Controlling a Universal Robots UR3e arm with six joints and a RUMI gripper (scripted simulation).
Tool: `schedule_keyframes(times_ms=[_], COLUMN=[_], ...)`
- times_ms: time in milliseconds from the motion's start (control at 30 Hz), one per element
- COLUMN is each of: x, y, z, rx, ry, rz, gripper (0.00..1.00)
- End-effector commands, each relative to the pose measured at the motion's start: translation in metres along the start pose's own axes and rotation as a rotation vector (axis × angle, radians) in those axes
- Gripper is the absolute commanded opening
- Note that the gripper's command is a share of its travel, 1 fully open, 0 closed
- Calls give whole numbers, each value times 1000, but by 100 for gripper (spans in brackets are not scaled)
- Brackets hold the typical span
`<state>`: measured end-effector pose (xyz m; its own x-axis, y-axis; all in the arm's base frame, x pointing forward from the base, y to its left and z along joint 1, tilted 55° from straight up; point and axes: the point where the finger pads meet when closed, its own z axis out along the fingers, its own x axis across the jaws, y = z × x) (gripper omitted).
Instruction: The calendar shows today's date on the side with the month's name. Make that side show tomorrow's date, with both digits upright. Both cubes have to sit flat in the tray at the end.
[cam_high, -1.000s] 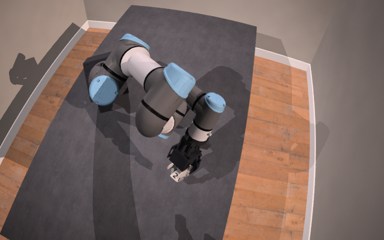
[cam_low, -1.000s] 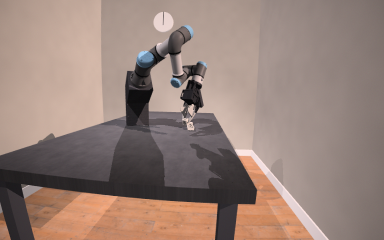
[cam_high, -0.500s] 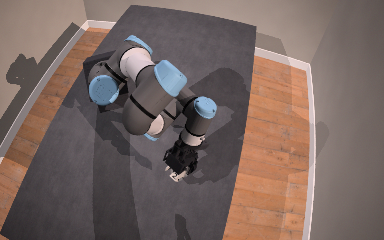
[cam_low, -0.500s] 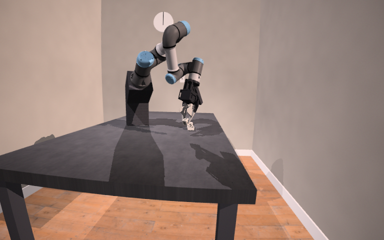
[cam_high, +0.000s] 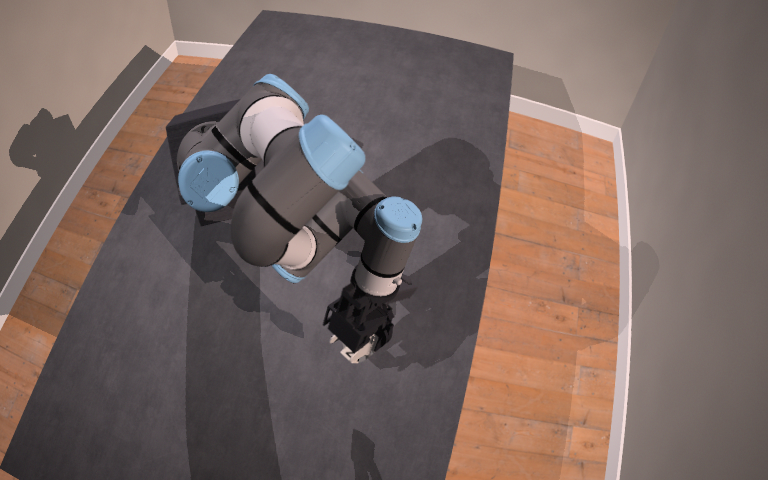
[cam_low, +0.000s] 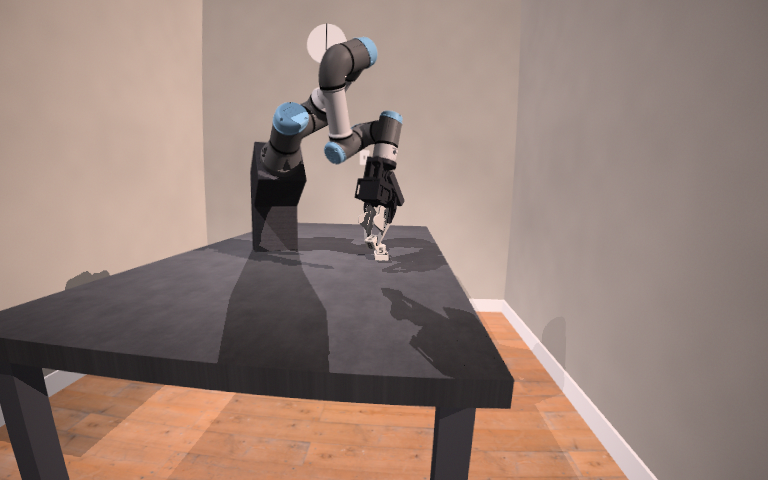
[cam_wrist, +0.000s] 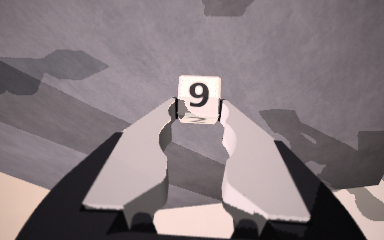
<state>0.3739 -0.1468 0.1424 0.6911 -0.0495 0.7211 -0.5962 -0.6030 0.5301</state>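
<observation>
The white cube (cam_wrist: 199, 96) bears a black 9, above a dark grey mottled table (cam_high: 317, 418) (cam_low: 169, 300) (cam_wrist: 300, 55).

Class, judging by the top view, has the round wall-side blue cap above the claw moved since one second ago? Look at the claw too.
Claw: yes, slightly left, away from the table's right edge.
</observation>
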Motion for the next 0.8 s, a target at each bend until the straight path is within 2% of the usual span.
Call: schedule_keyframes(times_ms=[0, 333, 767], x=[0, 0, -1], y=[0, 1, 3], z=[0, 1, 5], rx=[6, 27, 118], ry=[2, -5, -20], rz=[0, -2, -5], gripper=[10, 10, 10])
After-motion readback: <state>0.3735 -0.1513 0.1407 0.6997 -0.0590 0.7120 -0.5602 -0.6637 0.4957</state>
